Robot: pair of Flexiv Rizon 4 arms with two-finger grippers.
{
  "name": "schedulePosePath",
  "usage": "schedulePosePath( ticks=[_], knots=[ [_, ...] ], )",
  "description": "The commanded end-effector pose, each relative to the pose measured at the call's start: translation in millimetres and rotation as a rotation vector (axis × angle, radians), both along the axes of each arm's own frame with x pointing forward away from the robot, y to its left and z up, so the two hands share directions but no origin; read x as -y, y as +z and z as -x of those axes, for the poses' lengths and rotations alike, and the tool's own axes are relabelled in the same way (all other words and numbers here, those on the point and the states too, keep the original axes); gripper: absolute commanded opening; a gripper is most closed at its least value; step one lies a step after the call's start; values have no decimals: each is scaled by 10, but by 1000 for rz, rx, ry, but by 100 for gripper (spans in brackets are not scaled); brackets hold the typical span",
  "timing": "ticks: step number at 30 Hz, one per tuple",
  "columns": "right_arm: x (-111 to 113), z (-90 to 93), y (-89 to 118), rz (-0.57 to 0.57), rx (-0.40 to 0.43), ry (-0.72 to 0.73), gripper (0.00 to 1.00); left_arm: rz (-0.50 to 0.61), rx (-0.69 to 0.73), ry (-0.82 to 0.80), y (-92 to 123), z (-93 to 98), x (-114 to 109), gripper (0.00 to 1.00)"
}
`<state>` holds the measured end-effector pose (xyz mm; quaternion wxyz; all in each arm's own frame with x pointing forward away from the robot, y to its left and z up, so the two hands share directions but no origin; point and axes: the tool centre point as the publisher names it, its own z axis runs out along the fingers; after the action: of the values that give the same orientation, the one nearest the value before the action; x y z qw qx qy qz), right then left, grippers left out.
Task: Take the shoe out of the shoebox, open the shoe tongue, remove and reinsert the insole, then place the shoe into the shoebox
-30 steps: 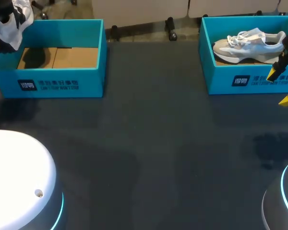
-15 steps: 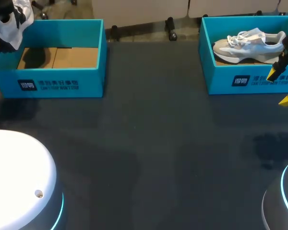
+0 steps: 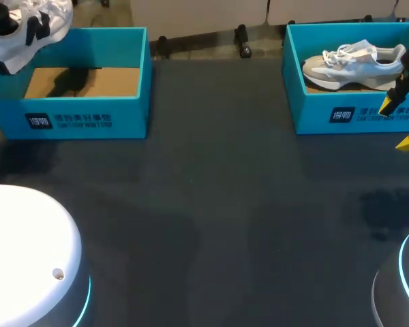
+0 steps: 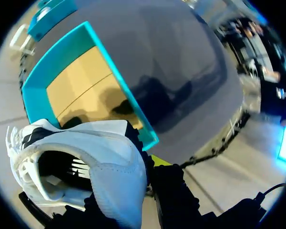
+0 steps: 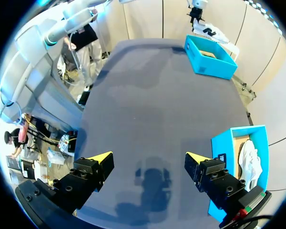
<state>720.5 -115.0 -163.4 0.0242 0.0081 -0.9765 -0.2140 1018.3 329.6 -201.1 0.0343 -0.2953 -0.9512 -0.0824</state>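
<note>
A dark table (image 3: 211, 204) carries two teal shoeboxes, well apart, one at each far corner. The left shoebox (image 3: 88, 121) shows only its brown cardboard floor. The right shoebox (image 3: 313, 112) holds a pale shoe (image 3: 351, 61) sitting upright on its sole with its laces on top.

Since half a second ago, the white shoe with black markings (image 3: 34, 27) has swung over the left shoebox's far corner. It now lies flatter and reaches further in over the box, and its shadow on the cardboard has slid the same way. The right arm and the pale shoe have not moved.

The left gripper (image 4: 150, 174) holds the white shoe in the air, above the left shoebox and clear of it. In the left wrist view its fingers clamp the shoe at the edge of the opening. One yellow tip (image 4: 157, 160) shows just beside the fabric, and the other is hidden behind the shoe.

The right gripper (image 3: 399, 124) hangs in front of the right shoebox's near wall. Its fingers are spread wide with nothing between them and only bare table below.
</note>
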Motion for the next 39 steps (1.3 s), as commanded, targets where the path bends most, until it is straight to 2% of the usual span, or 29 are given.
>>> schedulePosePath(
  ticks=[1,3,8,10,29,39],
  knots=[
    [-2,-12,-6,3,-3,0,100,-31,21,-676,32,54,-94,0],
    [-2,-12,-6,3,-3,0,100,-37,13,-816,62,28,-138,0],
    [-2,-12,-6,3,-3,0,100,-59,-5,-1029,124,-60,-141,0],
    [-2,-12,-6,3,-3,0,100,-85,-19,-1007,144,-133,-63,0],
    [-2,-12,-6,3,-3,0,100,-85,-19,-1007,144,-133,-63,0],
    [-2,-12,-6,3,-3,0,100,-53,-51,-943,33,-163,-7,0]
  ],
)
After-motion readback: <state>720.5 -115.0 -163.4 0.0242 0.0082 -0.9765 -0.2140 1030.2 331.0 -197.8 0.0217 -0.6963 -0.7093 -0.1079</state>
